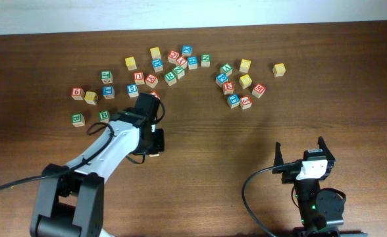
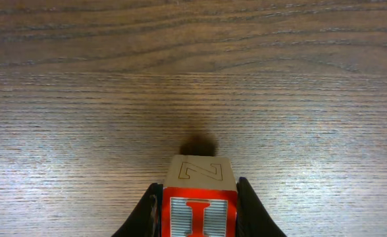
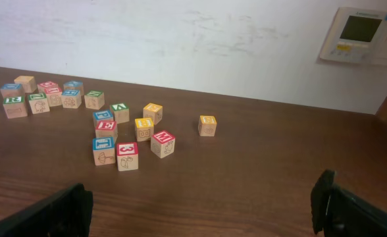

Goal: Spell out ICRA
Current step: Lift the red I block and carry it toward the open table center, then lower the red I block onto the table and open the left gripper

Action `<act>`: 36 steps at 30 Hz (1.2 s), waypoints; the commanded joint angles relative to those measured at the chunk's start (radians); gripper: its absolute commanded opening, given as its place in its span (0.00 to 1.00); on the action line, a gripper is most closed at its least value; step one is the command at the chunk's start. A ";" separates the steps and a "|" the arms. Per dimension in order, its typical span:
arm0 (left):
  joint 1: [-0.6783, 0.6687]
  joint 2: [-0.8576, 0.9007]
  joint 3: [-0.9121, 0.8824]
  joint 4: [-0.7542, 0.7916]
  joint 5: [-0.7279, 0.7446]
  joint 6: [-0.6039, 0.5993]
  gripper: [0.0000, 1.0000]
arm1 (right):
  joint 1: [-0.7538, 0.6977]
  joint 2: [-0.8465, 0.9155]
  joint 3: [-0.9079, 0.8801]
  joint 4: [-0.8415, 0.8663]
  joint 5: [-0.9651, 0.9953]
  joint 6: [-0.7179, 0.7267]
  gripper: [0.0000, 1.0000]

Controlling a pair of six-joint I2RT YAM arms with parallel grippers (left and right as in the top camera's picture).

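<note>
My left gripper is shut on the red-faced I cube, which sits between the black fingers just above the bare wood. The cube's upper side shows an outlined N. My right gripper rests near the front right edge, wide open with nothing between its fingers. The other letter cubes lie in two loose groups at the back. A green cube at the far left of the right wrist view looks like an R. I cannot pick out the C or the A.
A few stray cubes lie left of the left arm. A lone yellow cube sits at the back right. A black cable curls beside the right arm's base. A wall panel hangs beyond the table.
</note>
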 commanded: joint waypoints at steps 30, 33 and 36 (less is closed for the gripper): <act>-0.008 -0.008 -0.009 0.005 -0.043 -0.014 0.56 | -0.006 -0.003 -0.005 -0.008 -0.002 0.004 0.98; -0.008 -0.008 -0.009 0.006 -0.043 -0.014 0.57 | -0.006 -0.003 -0.005 -0.008 -0.002 0.004 0.98; -0.008 -0.008 -0.009 0.005 -0.043 -0.014 0.53 | -0.006 -0.003 -0.005 -0.008 -0.002 0.004 0.98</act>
